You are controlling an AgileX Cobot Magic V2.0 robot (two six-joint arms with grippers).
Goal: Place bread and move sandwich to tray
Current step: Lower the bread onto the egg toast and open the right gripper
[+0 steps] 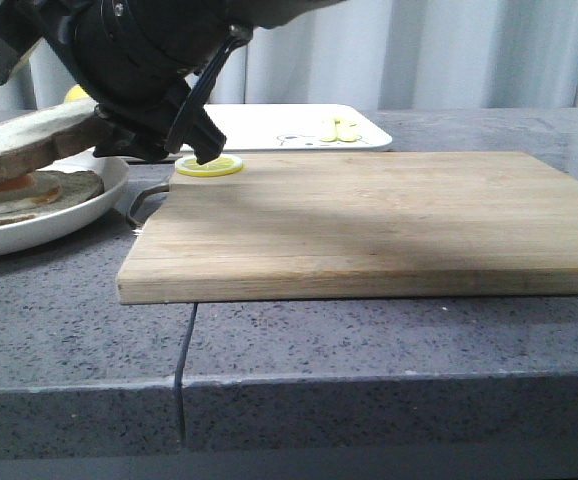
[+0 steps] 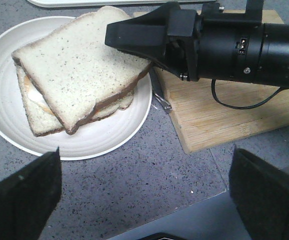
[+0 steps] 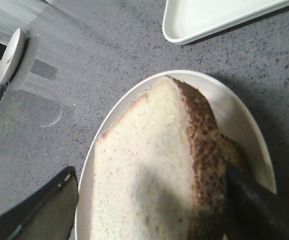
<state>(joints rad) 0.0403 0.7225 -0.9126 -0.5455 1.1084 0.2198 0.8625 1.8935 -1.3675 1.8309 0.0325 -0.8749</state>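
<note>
The bread [image 2: 79, 65] lies tilted on top of the sandwich [image 2: 34, 115], which shows egg white and orange between its slices on the round white plate [image 2: 109, 135]. In the front view the bread [image 1: 19, 150] slopes up toward my right gripper [image 1: 89, 135]. That gripper [image 3: 150, 169] is open, one of its fingers [image 3: 254, 205] against the brown crust and the other standing off the crumb. Its upper finger [image 2: 134, 32] hangs over the bread's corner. My left gripper [image 2: 145, 155] is open over bare counter in front of the plate. The tray [image 1: 269, 125] sits behind the plate.
A wooden cutting board [image 1: 369, 220] with a metal handle [image 1: 144, 205] lies right of the plate. A lemon slice [image 1: 209, 165] rests on its far left corner. Small yellow-green pieces [image 1: 337, 128] lie on the tray. The counter's front edge is close.
</note>
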